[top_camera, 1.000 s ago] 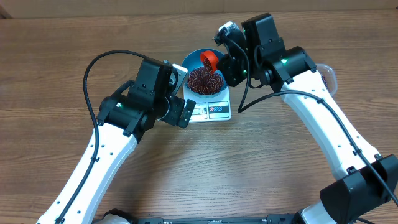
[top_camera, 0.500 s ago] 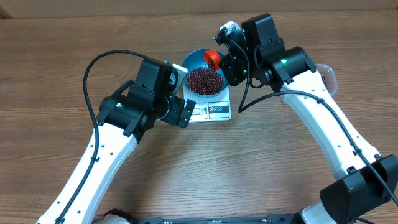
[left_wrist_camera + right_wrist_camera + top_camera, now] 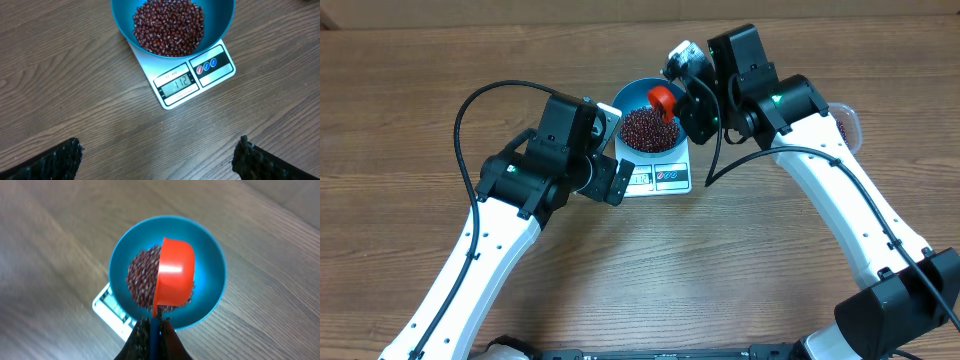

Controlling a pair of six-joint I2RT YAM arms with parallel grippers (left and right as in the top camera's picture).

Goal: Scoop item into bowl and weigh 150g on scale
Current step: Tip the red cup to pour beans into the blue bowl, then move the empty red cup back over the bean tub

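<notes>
I am watching from far away, and the blue bowl [image 3: 634,92] is sitting on top of the white scale [image 3: 667,178], on the wooden table [image 3: 720,270]. The bowl is covering the back part of the scale, and only the front edge with the little screen [image 3: 176,83] and the round buttons [image 3: 206,66] is sticking out. The screen is showing 112. The little red-brown beans [image 3: 167,27] are lying in a heap inside the bowl, filling the middle and leaving the blue sides bare. My right claw [image 3: 154,329] is squeezing shut on the thin handle of a red scoop [image 3: 175,272]. It is holding the scoop over the bowl, tipped onto its side, just above the heap. From the right wrist view the scoop is hiding part of the beans, and I cannot tell if it is touching them. My left claw [image 3: 157,160] is hanging over the bare table just in front of the scale. Its two black fingers [image 3: 60,157] are standing wide apart and are holding nothing. From above, the left arm is sitting to the left of the scale and the right arm is reaching in from the right.
</notes>
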